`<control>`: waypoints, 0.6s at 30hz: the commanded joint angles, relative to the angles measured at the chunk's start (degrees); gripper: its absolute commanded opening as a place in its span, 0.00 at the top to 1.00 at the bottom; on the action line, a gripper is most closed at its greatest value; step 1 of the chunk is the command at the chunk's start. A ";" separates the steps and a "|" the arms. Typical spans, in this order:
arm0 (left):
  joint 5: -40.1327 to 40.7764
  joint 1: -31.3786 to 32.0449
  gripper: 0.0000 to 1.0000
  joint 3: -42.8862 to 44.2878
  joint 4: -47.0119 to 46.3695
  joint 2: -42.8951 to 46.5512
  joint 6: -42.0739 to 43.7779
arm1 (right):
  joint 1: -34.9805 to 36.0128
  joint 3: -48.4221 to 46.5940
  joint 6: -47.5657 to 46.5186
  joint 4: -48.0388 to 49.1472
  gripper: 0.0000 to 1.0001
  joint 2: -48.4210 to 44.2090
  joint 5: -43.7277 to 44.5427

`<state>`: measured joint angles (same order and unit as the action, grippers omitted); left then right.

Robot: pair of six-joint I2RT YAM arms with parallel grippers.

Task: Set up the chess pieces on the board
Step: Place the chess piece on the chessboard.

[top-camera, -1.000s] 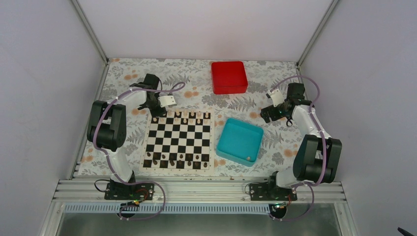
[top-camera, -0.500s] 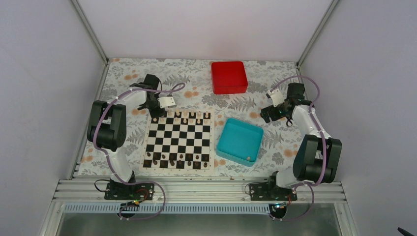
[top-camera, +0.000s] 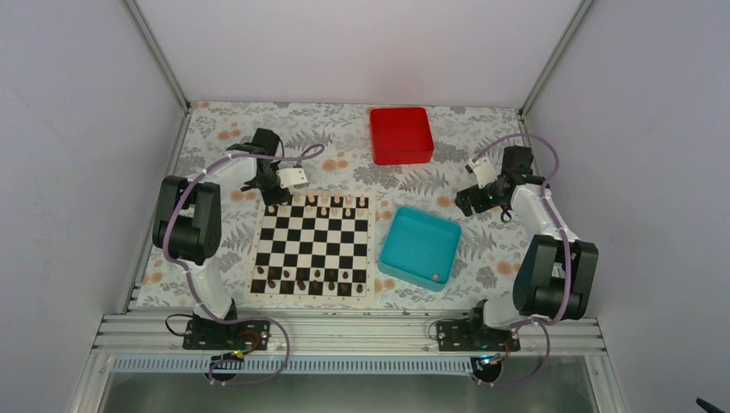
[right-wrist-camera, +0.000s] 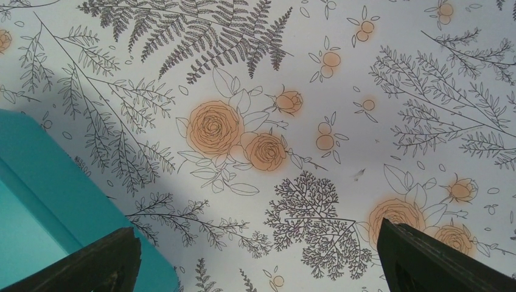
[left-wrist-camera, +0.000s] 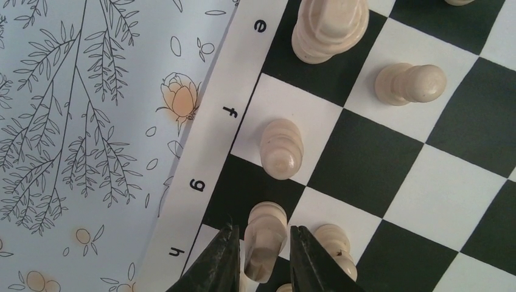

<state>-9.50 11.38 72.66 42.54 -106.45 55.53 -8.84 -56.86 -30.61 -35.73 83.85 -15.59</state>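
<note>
The black-and-white board (top-camera: 316,243) lies in the middle of the table. Several cream chess pieces (top-camera: 323,203) stand along its far edge. My left gripper (top-camera: 271,205) hovers over the board's far left corner. In the left wrist view its jaws (left-wrist-camera: 261,234) straddle a cream piece (left-wrist-camera: 268,219) standing on the g square, with a thin gap on each side. Other cream pieces stand on f (left-wrist-camera: 281,148) and e (left-wrist-camera: 330,24). My right gripper (top-camera: 466,202) is wide open and empty (right-wrist-camera: 258,267) over the cloth, beside the teal tray.
Dark brown pieces (top-camera: 301,280) line the board's near edge. A teal tray (top-camera: 405,217) right of the board holds one cream piece (top-camera: 436,277). A red box (top-camera: 400,135) stands at the back. The tray's corner (right-wrist-camera: 36,201) shows left of the right fingers.
</note>
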 commanded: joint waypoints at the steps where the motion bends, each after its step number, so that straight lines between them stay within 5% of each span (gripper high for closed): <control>1: -0.29 0.21 0.77 1.69 1.39 0.85 1.12 | -0.57 0.68 -1.03 -0.02 0.00 0.94 -0.77; 18: 1.66 1.09 0.86 0.77 0.20 -0.04 1.09 | -0.63 0.96 -1.09 -0.07 0.00 0.97 -0.88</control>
<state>-7.92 12.05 72.90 43.11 -106.45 56.36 -8.84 -56.53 -30.79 -35.77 84.40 -15.64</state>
